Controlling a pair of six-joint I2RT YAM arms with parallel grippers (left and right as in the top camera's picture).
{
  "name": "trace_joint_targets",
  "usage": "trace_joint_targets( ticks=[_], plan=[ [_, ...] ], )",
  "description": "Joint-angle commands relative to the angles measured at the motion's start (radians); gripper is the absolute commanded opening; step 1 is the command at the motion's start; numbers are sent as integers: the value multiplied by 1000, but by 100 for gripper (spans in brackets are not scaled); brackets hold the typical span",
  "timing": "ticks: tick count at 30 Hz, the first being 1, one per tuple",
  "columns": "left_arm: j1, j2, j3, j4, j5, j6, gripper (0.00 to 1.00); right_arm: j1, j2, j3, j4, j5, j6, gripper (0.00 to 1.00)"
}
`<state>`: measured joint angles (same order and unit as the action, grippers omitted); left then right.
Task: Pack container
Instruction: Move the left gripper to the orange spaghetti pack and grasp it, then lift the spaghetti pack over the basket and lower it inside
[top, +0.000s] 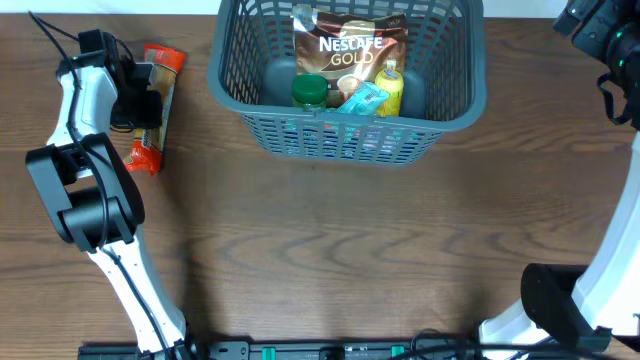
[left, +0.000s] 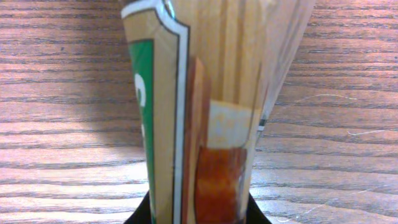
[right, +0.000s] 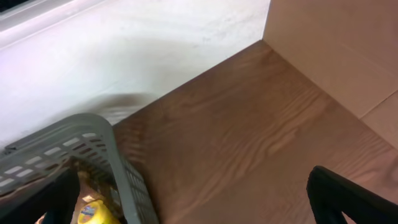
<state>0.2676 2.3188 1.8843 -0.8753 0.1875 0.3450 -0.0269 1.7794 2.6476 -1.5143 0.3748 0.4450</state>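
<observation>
Black-fingered, my left gripper (top: 138, 95) was clamped on the pasta packet (left: 205, 112) at ten o'clock on the wooden table (top: 320, 240). My right gripper (right: 193, 205) stood wide and empty at two o'clock. I saw the grey container (top: 300, 140) at twelve.

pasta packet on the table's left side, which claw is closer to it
Left. The left claw is shut on the pasta packet; the right claw hangs open past the container's right side.

The left gripper's (left: 198, 219) dark fingers (left: 140, 219) pinch a clear plastic spaghetti packet (left: 211, 112) with a green-and-red label over the brown wooden table (left: 62, 93).
</observation>
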Motion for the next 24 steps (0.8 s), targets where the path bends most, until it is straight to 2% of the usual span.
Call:
trace_joint_targets(
  ticks=[1, 8, 19, 24],
  plan=[
    [-2, 46, -21, 0, 11, 6, 6, -6, 3, 1, -2, 10, 14, 99],
    [-2, -74, 64, -2, 11, -10, 6, -6, 3, 1, -2, 10, 14, 99],
    [-35, -455, 171, 35, 12, -5, 6, -6, 3, 1, -2, 10, 14, 99],
    [-99, -615, 181, 116, 122, 21, 6, -6, 3, 1, -2, 10, 14, 99]
  ],
)
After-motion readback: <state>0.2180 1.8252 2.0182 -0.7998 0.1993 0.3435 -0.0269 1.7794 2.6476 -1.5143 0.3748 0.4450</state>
